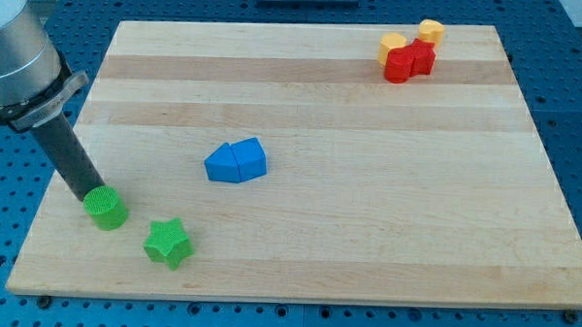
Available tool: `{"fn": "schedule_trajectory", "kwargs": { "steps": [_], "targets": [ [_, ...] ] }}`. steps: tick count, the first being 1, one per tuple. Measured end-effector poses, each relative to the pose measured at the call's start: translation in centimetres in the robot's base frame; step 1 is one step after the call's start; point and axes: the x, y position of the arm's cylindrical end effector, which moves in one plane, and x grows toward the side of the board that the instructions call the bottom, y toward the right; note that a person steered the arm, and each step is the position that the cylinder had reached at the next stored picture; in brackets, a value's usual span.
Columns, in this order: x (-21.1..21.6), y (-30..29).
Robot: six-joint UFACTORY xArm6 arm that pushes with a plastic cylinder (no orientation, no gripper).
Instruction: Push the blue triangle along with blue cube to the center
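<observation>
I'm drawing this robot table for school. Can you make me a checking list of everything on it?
Surface: wooden board, pale planks, flat.
Job's things: blue triangle and blue cube touching, left of the board's centre.
Clutter: green cylinder and green star near the view's bottom left; two red blocks and two yellow blocks bunched at the top right.
Grippers: none; my tip sits against the green cylinder, apart from the blue blocks.
Cables: nothing seen.
Surroundings: blue perforated table around the board.

my tip (88,192) touching green cylinder (105,208), blue blocks (236,162) apart
</observation>
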Motion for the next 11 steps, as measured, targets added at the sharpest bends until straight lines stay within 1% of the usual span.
{"fn": "schedule_trajectory", "kwargs": {
  "steps": [2, 4, 5, 6, 7, 8, 9, 10, 11],
  "targets": [
    [1.2, 2.2],
    [1.2, 5.9],
    [1.2, 6.0],
    [-0.8, 3.2],
    [-6.9, -0.1],
    [-14.7, -0.3],
    [-22.0, 2.7],
    [-28.7, 11.5],
    [-32.0, 19.9]
  ]
}}
